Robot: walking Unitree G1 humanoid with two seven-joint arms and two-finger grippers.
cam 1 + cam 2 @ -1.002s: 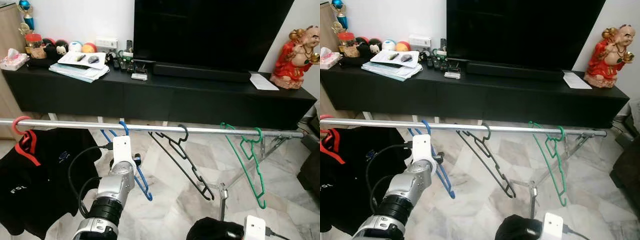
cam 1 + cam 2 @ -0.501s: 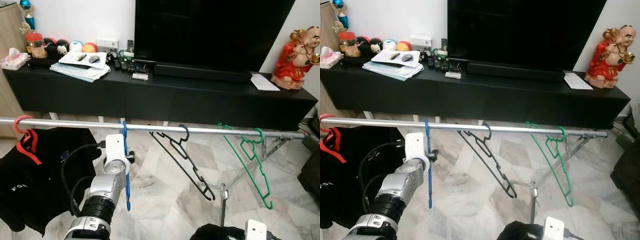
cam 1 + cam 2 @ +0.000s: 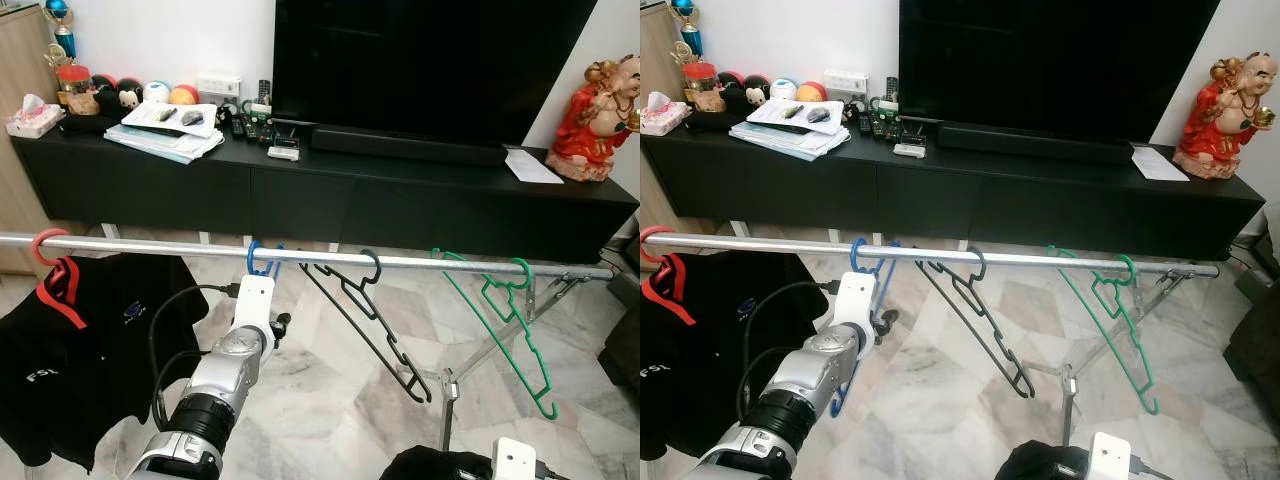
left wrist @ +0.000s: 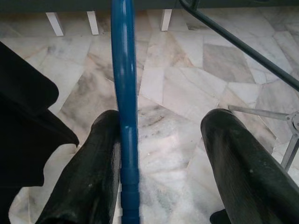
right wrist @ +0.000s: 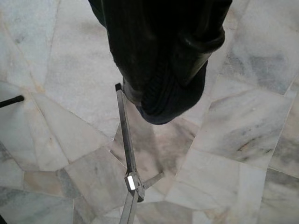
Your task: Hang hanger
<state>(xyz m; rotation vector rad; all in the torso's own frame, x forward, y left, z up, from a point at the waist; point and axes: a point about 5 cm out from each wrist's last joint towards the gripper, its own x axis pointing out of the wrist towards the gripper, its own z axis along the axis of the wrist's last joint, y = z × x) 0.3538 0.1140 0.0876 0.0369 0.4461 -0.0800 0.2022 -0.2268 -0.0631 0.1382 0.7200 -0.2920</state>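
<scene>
Blue hanger (image 3: 259, 262) hooked on the rail (image 3: 420, 261); left claw (image 4: 161, 154) spread — one finger (image 4: 88, 177) touched it; right claw's (image 5: 161, 60) state unclear.

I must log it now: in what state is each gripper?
Left gripper: open, one finger touching the blue hanger.
Right gripper: shut on dark cloth.

Illumination in both eye views is even, diffuse indoor light; focus is sharp with no motion blur. The television screen (image 3: 430, 60), upper centre, shows faint glare only. Shadows on the marble floor (image 3: 340, 390) are soft. In the left wrist view, the near fingers (image 4: 88, 172) appear slightly soft.
</scene>
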